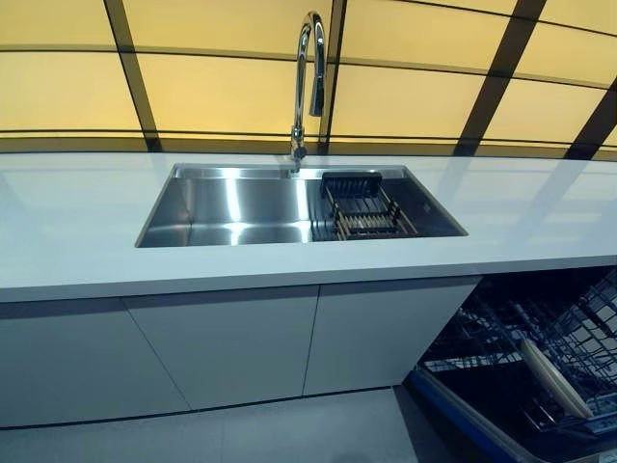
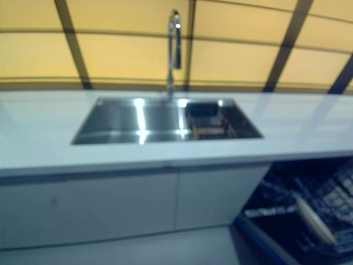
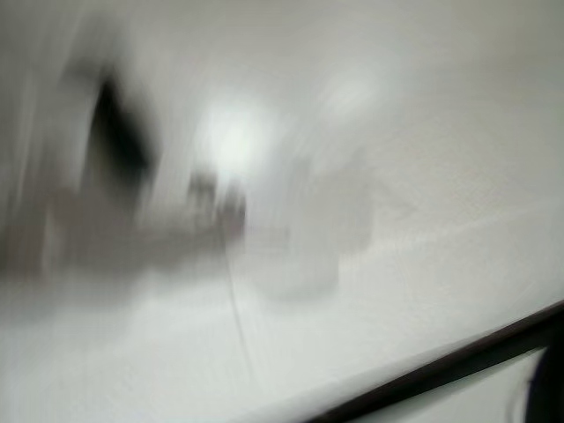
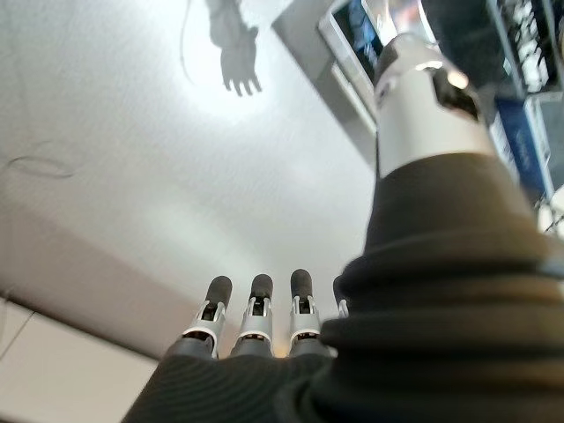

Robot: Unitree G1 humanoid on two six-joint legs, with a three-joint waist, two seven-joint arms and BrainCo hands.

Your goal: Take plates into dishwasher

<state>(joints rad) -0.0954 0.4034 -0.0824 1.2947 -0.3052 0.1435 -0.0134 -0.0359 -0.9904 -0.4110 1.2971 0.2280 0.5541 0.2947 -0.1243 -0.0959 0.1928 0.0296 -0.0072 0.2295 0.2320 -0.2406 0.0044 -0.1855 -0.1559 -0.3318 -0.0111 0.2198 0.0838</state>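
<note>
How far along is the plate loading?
Done: one plate already stands in the open dishwasher's lower rack.

In hand: nothing. The right hand hangs with straight fingers, holding nothing; the left wrist view is too blurred to read.

Left: no further plates show on the countertop or in the sink, which holds only a dark drainer basket.
</note>
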